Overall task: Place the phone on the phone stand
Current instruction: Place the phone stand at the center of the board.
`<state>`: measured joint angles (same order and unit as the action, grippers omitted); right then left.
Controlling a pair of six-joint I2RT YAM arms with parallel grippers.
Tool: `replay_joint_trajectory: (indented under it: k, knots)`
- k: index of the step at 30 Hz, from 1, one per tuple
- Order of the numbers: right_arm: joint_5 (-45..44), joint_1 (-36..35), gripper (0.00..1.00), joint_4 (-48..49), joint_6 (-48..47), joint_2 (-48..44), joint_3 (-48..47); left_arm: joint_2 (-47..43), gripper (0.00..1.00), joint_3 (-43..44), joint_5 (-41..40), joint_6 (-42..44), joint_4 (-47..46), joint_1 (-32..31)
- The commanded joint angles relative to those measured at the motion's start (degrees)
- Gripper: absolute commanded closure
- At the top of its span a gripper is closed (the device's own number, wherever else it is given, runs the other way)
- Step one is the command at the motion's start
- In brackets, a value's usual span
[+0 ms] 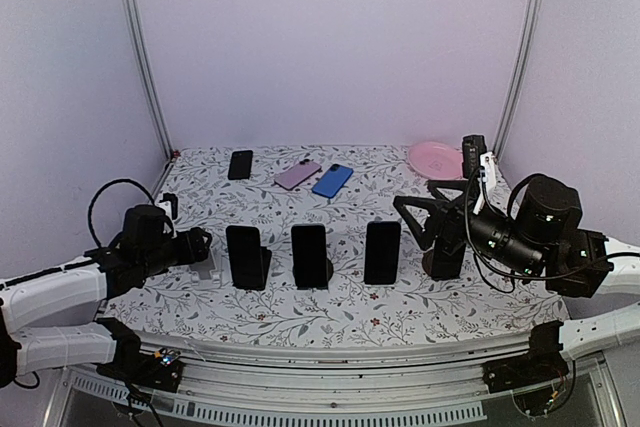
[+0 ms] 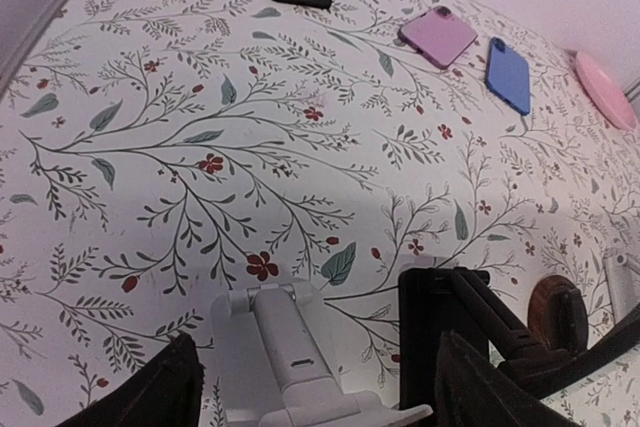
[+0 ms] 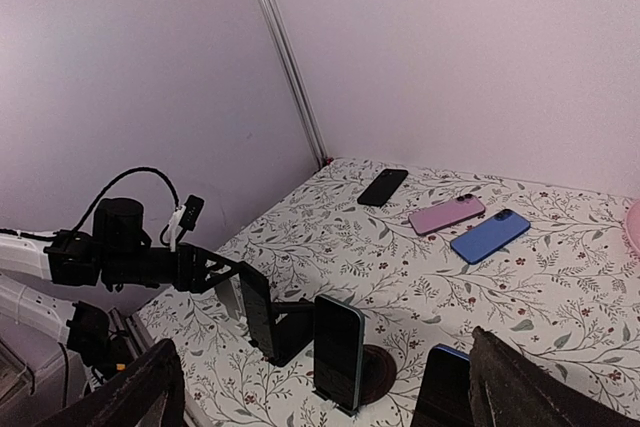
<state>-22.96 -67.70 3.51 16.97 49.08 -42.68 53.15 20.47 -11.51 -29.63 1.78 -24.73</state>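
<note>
Left gripper (image 2: 318, 372) jaws wide, empty, white stand (image 2: 285, 347) between; right gripper (image 3: 325, 372) likewise wide; careless swing could topple standing phone (image 2: 430, 327) alongside

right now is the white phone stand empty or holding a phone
Empty. The left wrist view shows the white phone stand bare, with no phone on it; a black phone stands beside it.
</note>
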Motion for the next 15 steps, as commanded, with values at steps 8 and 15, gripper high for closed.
replay_joint_trajectory:
  k: [8,15]
  knots:
    - [1.4,0.3,0.01,0.3,0.3,-0.7,-0.9,-0.9,0.12,1.6,-5.2,-2.6,5.4,-4.5]
    - [1.9,0.3,0.01,0.2,0.6,-1.1,-0.8,3.0,0.23,2.2,-7.2,-4.7,6.6,-5.7]
